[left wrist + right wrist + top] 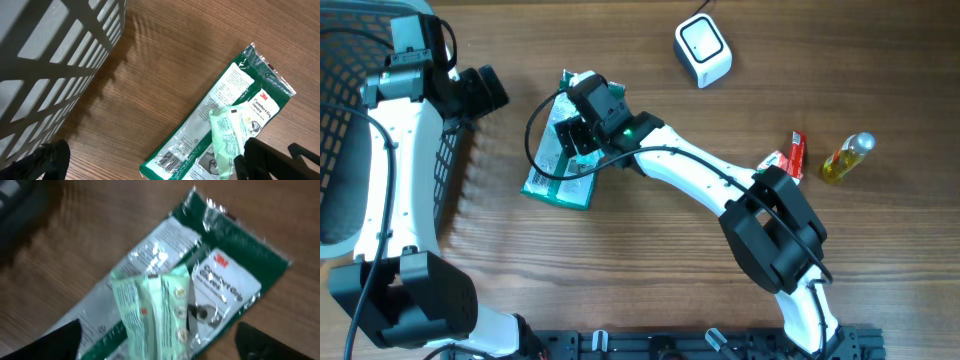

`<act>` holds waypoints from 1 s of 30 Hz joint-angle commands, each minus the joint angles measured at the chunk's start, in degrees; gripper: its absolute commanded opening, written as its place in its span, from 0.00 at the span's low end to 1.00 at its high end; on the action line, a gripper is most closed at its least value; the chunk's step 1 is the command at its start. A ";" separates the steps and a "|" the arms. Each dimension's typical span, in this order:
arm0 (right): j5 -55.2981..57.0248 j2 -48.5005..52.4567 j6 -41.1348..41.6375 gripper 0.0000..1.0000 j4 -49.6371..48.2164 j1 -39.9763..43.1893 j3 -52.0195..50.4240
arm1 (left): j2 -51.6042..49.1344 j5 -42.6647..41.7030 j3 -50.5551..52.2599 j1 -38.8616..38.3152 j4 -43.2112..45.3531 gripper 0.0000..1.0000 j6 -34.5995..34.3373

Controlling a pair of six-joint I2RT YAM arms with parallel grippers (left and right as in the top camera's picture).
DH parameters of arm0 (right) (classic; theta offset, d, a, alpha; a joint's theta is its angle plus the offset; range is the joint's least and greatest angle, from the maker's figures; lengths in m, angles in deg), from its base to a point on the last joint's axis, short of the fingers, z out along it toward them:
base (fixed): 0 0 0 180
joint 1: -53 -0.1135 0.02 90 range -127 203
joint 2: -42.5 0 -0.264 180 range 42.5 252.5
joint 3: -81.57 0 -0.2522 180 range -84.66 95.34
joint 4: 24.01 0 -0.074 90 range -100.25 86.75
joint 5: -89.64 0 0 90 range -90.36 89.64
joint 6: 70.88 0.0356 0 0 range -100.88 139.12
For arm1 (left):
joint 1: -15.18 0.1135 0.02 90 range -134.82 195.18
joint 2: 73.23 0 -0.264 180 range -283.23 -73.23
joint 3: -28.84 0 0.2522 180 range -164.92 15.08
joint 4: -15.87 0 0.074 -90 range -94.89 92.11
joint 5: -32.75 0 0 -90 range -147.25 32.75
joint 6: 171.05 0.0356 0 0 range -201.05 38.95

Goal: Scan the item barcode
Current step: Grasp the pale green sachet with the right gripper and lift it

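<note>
Nearest us, our right gripper (160,342) is spread wide over a pale green packet (150,310). That packet lies on the green glove pack (558,180), left of centre in the overhead frame. Our left gripper (155,162) is also spread and empty, beside the basket (340,120) at the left edge. Farthest off, the white scanner (703,50) sits at upper right of centre.

Even bright light, slatted basket (60,65) shadows on the table (165,65), blurry right-wrist view, glare on packet (165,250).
</note>
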 commanded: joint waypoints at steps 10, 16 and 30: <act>-17.68 0.96 -1.31 0.86 5.95 6.91 2.93 | -0.33 -0.24 -0.17 0.31 0.15 1.00 -0.48; -16.15 1.95 -1.33 0.64 7.80 6.14 2.86 | -0.33 -0.24 -0.17 0.31 0.15 1.00 -0.48; -13.27 6.75 -1.29 0.06 7.98 4.04 2.95 | -0.33 -0.24 -0.17 0.31 0.15 1.00 -0.48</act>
